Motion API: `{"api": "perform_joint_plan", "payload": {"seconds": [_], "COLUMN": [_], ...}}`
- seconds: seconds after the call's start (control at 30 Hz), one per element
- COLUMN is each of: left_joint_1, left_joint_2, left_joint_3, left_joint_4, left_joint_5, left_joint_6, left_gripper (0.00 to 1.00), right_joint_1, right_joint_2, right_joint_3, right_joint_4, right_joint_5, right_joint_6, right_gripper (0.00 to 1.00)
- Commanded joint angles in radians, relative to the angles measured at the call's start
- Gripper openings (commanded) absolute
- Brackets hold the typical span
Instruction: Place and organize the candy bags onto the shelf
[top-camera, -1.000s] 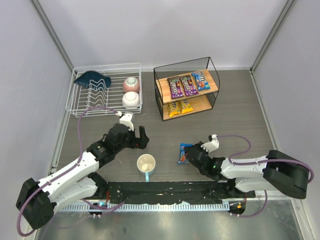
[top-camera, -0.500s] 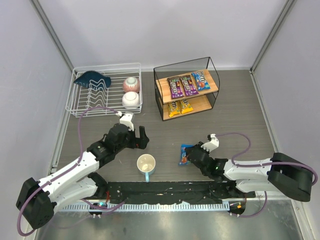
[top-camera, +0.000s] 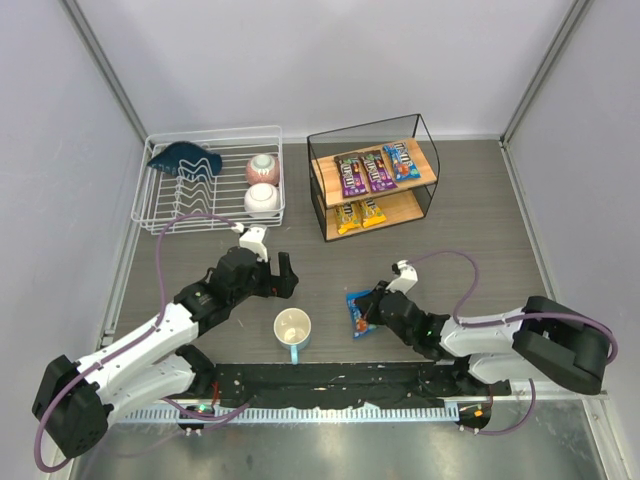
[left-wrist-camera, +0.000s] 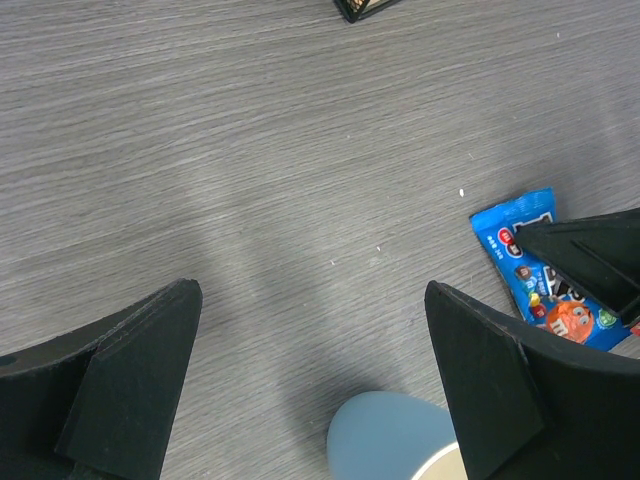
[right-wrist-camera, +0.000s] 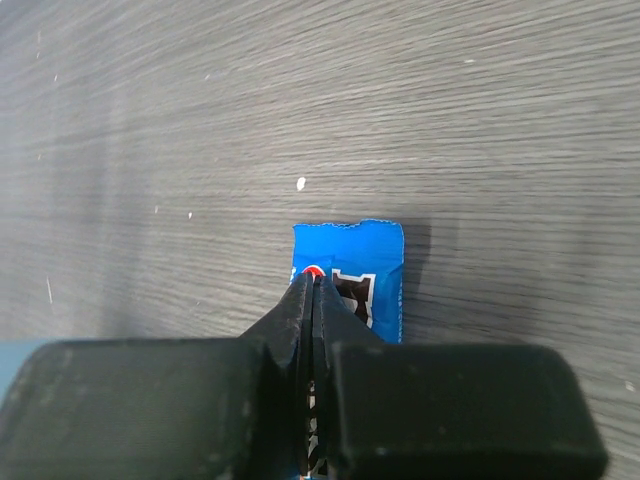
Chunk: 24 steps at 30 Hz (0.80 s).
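One blue candy bag (top-camera: 357, 313) lies on the table in front of the shelf (top-camera: 428, 172); it also shows in the left wrist view (left-wrist-camera: 530, 262). My right gripper (top-camera: 371, 310) is shut on this bag (right-wrist-camera: 365, 262), its fingertips (right-wrist-camera: 300, 296) pinching the packet's left part. The shelf's upper board holds two purple bags (top-camera: 351, 174) and a blue bag (top-camera: 400, 158). Its lower board holds two yellow bags (top-camera: 359, 214). My left gripper (top-camera: 281, 274) is open and empty (left-wrist-camera: 310, 292), over bare table left of the blue bag.
A blue mug (top-camera: 292, 329) stands between the two grippers near the front edge; it shows in the left wrist view (left-wrist-camera: 388, 438). A white wire dish rack (top-camera: 160, 212) with two bowls and a blue dish is at the back left.
My right gripper has moved left and slightly forward, dragging the blue bag with it toward the mug. The left arm has not moved.
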Motion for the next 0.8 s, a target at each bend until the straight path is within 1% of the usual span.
{"api": "perform_joint_plan", "payload": {"seconds": [0.0,0.13,0.23,0.3,0.33,0.43,0.47,0.53,0.57,0.6,0.63,0.67,0.7,0.77], "left_joint_1": [-0.003,-0.004,-0.004,-0.004,-0.004,-0.004,-0.004,-0.004,-0.003,-0.004,-0.003,-0.004,-0.004,-0.004], "left_joint_2": [-0.004,-0.002,-0.002,-0.002,-0.001,0.001,-0.001,-0.001,-0.002,-0.005,-0.008,-0.01,-0.01,-0.008], "left_joint_3": [0.008,0.009,0.008,0.009,0.009,0.011,0.011,0.014,0.015,0.014,0.014,0.014,0.014,0.015], "left_joint_4": [0.022,0.021,0.021,0.021,0.021,0.021,0.022,0.019,0.018,0.016,0.018,0.018,0.018,0.021], "left_joint_5": [0.003,0.001,0.0,0.0,0.0,0.001,0.001,0.001,0.001,0.0,0.0,0.0,-0.002,-0.002], "left_joint_6": [0.015,0.017,0.018,0.017,0.018,0.018,0.018,0.018,0.018,0.018,0.018,0.018,0.018,0.018], "left_gripper": [1.0,1.0,1.0,1.0,1.0,1.0,1.0,1.0,1.0,1.0,1.0,1.0,1.0,1.0], "right_joint_1": [-0.013,-0.024,-0.036,-0.053,-0.062,-0.116,-0.125,-0.14,-0.142,-0.143,-0.144,-0.142,-0.142,-0.133], "right_joint_2": [0.052,0.058,0.04,0.019,-0.003,-0.033,-0.058,-0.098,-0.144,-0.164,-0.182,-0.213,-0.222,-0.235], "right_joint_3": [0.009,0.038,0.056,0.064,0.075,0.104,0.111,0.136,0.142,0.156,0.165,0.174,0.197,0.211], "right_joint_4": [0.138,0.184,0.181,0.166,0.161,0.124,0.11,0.054,0.035,0.002,-0.021,-0.048,-0.104,-0.143], "right_joint_5": [-0.156,-0.265,-0.332,-0.362,-0.411,-0.477,-0.526,-0.508,-0.494,-0.453,-0.428,-0.366,-0.33,-0.273], "right_joint_6": [-0.15,-0.256,-0.308,-0.36,-0.392,-0.431,-0.448,-0.454,-0.451,-0.448,-0.44,-0.427,-0.378,-0.313], "right_gripper": [0.04,0.05,0.06,0.09,0.13,0.18,0.22,0.27,0.32,0.33,0.34,0.34,0.34,0.33]}}
